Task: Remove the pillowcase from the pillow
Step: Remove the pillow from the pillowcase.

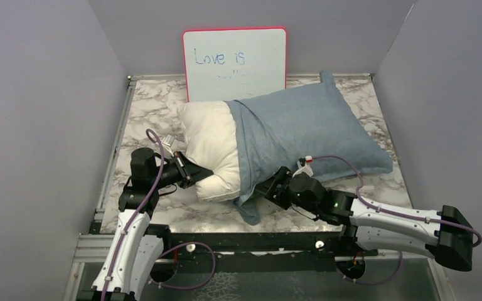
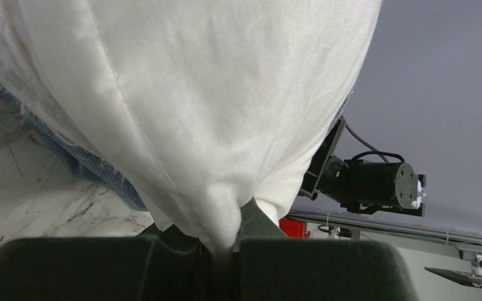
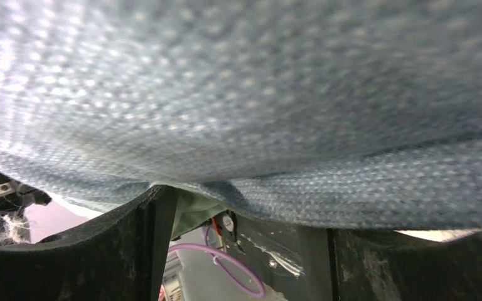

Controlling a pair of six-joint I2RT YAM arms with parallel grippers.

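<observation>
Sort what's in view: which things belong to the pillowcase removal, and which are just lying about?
Job:
- pillowcase, covering most of the pillow
- pillow, white end bare
- left hand, shut on the pillow's corner
- right hand, open at the pillowcase's near edge

Lying about:
- whiteboard, leaning at the back
- table, only the surface

Overhead view looking down from behind, left wrist close under pillow (image 2: 226,94), right wrist against pillowcase (image 3: 238,94)

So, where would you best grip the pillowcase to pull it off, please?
Probably the loose open hem of the pillowcase at the near edge, approached from the right: cloth hangs slack, clear of the pillow, whose bare end the left gripper pinches, so pulling rightward should strip it.
</observation>
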